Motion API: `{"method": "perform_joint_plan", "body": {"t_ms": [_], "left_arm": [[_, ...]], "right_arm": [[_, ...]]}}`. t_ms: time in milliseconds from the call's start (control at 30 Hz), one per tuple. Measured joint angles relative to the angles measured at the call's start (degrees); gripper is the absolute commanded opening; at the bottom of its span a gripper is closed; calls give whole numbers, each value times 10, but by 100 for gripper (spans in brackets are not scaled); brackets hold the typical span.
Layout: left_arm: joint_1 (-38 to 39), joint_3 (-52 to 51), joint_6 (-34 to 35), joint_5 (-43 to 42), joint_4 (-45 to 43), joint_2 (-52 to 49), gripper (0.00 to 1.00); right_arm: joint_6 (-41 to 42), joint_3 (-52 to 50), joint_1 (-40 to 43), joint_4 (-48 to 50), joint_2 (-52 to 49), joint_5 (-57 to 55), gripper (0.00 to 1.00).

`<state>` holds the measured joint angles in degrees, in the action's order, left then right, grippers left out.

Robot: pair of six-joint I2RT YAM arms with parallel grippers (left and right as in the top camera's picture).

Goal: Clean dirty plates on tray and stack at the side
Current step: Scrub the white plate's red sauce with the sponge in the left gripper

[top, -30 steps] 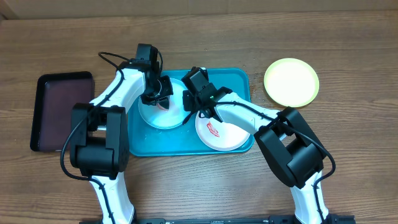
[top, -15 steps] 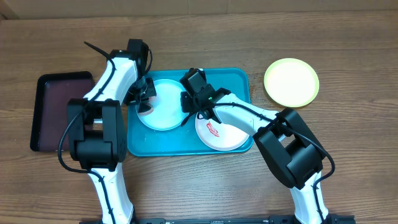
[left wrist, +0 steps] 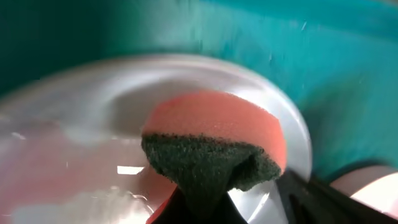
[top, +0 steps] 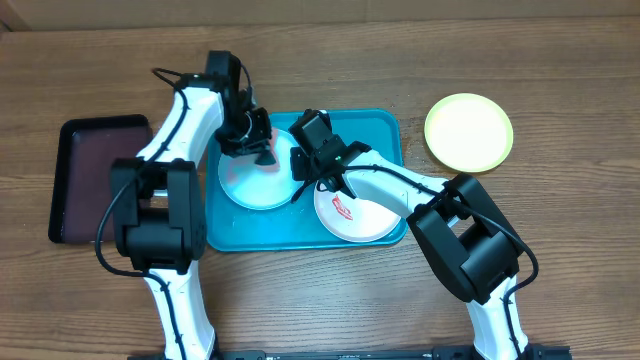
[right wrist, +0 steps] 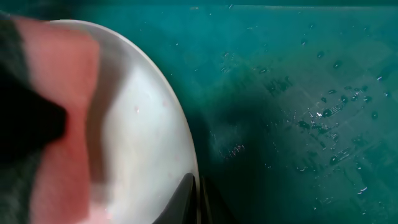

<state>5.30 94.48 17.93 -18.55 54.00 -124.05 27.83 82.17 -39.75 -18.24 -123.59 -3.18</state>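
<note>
The light blue plate [top: 250,185] lies in the left half of the turquoise tray [top: 380,130]. My left gripper [top: 258,148] is shut on an orange sponge with a dark green scouring side [left wrist: 217,143] and holds it just above the plate's far part [left wrist: 74,124]. My right gripper [top: 303,185] is shut on the plate's right rim [right wrist: 186,155]; its jaws pinch the edge [right wrist: 198,199]. The white plate [top: 365,215] with a red smear lies in the tray's right half. The yellow-green plate [top: 468,130] lies on the table, right of the tray.
A dark maroon tray [top: 95,180] lies on the wooden table left of the turquoise tray. Water drops speckle the tray floor [right wrist: 298,93]. Both arms reach over the tray, close to each other.
My left gripper with the sponge swung from the plate's left edge back to its far right part. The right gripper stayed on the rim.
</note>
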Motion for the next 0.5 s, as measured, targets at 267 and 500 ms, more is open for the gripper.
{"method": "perform_joint_plan", "body": {"t_ms": [267, 500], "left_arm": [[3, -35, -2, 64, 13, 0, 4], [7, -36, -1, 198, 72, 6, 4]], "right_arm": [[0, 0, 0, 0, 0, 0, 4], [0, 0, 0, 0, 0, 1, 4]]}}
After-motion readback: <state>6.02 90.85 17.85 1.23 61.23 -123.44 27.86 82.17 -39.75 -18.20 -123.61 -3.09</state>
